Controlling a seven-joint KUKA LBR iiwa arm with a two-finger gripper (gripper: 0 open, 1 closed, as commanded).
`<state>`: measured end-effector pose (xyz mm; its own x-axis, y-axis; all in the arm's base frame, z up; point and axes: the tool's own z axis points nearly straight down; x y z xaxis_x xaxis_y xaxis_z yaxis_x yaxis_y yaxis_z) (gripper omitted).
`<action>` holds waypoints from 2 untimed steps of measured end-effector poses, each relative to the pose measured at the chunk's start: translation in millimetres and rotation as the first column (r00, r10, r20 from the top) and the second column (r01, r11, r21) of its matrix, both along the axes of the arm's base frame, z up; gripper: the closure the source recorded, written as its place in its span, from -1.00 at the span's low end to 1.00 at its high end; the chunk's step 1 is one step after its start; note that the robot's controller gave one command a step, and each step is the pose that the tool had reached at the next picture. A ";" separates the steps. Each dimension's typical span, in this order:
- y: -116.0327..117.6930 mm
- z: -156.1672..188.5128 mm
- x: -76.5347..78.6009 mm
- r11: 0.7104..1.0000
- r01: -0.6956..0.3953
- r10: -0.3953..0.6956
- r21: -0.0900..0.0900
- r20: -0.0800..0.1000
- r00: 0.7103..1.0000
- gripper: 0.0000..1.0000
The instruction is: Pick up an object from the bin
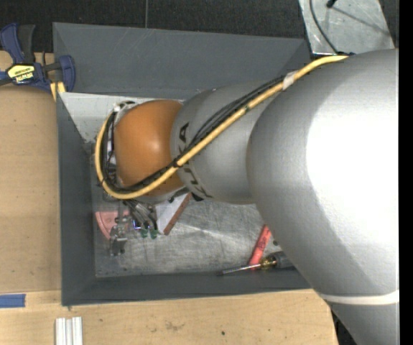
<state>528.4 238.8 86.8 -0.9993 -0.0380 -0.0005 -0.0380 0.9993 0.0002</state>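
My gripper (128, 228) hangs below the orange wrist cover, low over the bin's left front floor. A pink flat thing (105, 222) lies right beside it on the left, partly hidden by the gripper. Just to its right a brown stick (177, 213) leans at an angle against a white piece (164, 212). I cannot make out anything held in the gripper.
A red-handled tool (260, 244) and a thin screwdriver (253, 267) lie near the front wall at the right, partly under the arm. The thick arm covers the bin's middle and right. The left wall stands close to the gripper.
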 end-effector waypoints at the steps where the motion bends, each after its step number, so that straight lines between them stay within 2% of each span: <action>1: -5.6 -11.9 1.8 0.982 -0.188 0.188 0.004 0.011 0.982 1.00; 2: -5.5 -11.9 1.8 0.982 -0.188 0.188 0.004 0.011 0.982 1.00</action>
